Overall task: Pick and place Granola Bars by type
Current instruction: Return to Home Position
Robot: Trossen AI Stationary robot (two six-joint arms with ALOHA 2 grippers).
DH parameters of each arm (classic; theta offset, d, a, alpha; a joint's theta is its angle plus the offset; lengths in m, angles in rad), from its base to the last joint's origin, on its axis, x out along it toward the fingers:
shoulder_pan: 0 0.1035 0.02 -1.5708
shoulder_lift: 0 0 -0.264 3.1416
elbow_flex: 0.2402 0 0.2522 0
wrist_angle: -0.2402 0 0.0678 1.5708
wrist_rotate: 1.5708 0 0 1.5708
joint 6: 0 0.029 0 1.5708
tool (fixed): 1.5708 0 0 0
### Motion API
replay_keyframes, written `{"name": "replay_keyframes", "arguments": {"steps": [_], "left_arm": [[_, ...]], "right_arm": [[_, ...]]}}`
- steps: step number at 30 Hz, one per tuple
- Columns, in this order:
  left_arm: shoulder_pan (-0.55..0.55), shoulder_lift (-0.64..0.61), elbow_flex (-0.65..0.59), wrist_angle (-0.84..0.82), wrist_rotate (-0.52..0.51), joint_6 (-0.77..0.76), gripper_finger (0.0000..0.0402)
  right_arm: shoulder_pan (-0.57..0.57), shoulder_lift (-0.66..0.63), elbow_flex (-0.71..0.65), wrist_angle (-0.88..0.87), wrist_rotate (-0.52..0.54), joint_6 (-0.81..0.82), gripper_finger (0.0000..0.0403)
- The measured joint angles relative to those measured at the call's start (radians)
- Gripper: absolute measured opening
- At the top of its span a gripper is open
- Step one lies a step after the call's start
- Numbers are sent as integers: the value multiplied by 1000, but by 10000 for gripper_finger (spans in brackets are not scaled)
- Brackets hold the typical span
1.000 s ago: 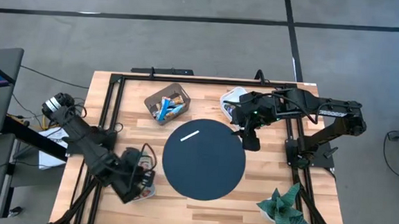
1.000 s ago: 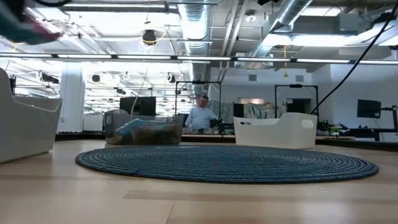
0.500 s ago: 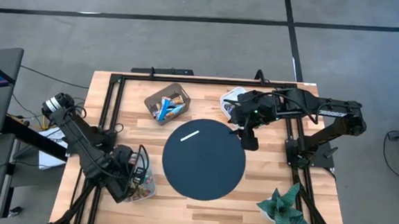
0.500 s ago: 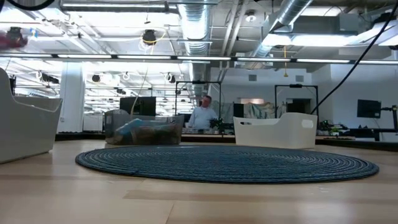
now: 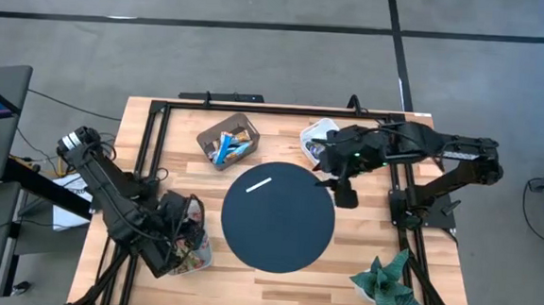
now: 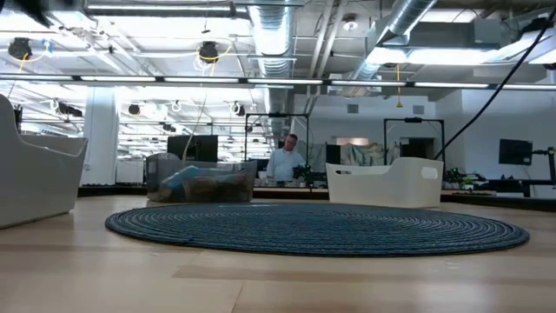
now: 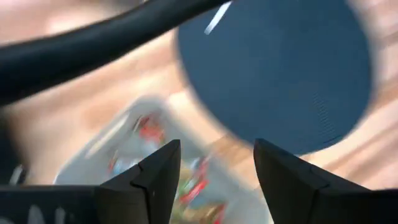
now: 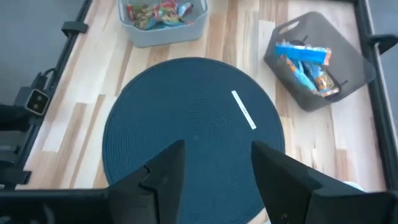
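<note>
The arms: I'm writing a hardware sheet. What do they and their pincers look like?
Both the left arm and right arm are black, built of jointed links. The left has a pale silvery cylinder at one joint; the right carries pale lettering, too small to read. The left pincer and right pincer each have two dark, wedge-shaped fingers tapering to blunt tips.

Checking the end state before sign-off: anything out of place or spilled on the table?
Only the thin white stick, lying alone and slanted on the round dark blue woven mat; nothing looks spilled or damaged.
</note>
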Motion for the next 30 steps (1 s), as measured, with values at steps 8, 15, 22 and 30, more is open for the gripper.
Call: {"name": "replay_keyframes", "arguments": {"steps": [8,15,22,30], "left_arm": [[1,-1,259,-2,-509,411,198],[24,-2,430,51,-796,805,199],[144,-1,447,246,-841,1156,199],[248,-1,447,311,-767,1313,199]], "right_arm": [[0,-152,0,-9,41,-56,177],[1,-319,1,0,133,33,177],[1,-452,1,-46,184,124,177],[1,-667,-125,8,222,144,177]]}}
